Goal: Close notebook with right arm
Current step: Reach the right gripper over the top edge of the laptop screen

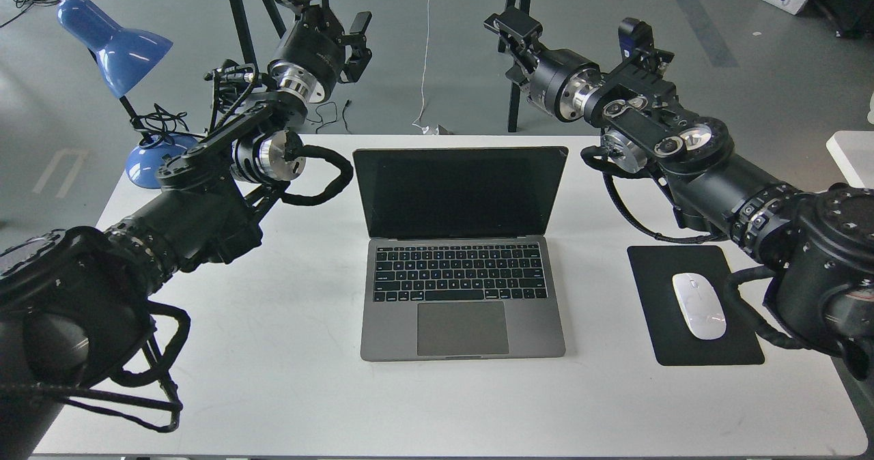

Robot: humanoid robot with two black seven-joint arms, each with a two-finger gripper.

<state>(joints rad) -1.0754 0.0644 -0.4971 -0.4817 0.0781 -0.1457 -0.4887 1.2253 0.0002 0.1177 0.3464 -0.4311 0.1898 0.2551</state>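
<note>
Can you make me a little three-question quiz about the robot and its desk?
1. True or false: the notebook is already closed.
2. What lies on the black mouse pad? A) a pen B) a white mouse C) a cup
3. What colour is the lamp at the table's far left corner?

Key:
1. False; its lid stands open and the screen is dark.
2. B
3. Blue

Bonus fact: the right gripper hangs above and behind the notebook, touching nothing.
</note>
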